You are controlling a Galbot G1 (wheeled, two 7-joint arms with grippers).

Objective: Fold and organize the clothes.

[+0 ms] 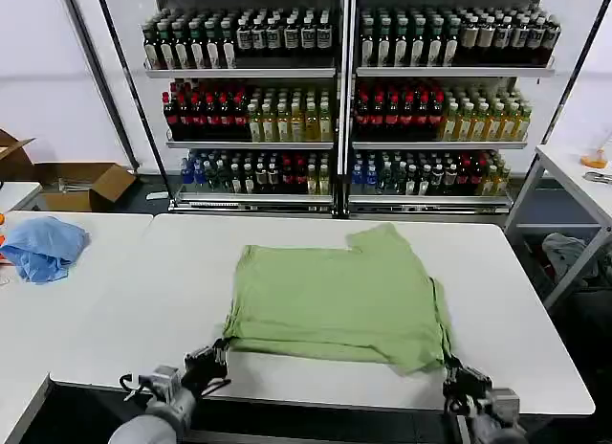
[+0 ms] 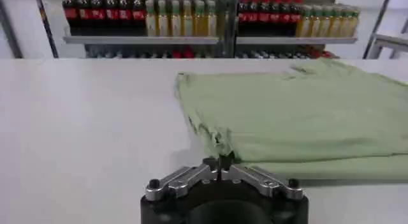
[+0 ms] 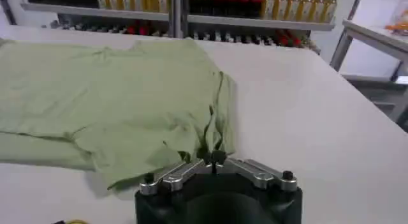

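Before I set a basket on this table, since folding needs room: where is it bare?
Bare tabletop lies between the green shirt and the blue cloth, and another patch right of the shirt. The near edge is crowded: left gripper and right gripper pinch the shirt's corners.

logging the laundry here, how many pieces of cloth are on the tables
2. The light green short-sleeved cotton shirt lies partly folded mid-table, its near corners pinched by the left gripper and right gripper. A crumpled light blue cloth sits on the side table to the robot's left.

Bright, even light; soft faint shadows.
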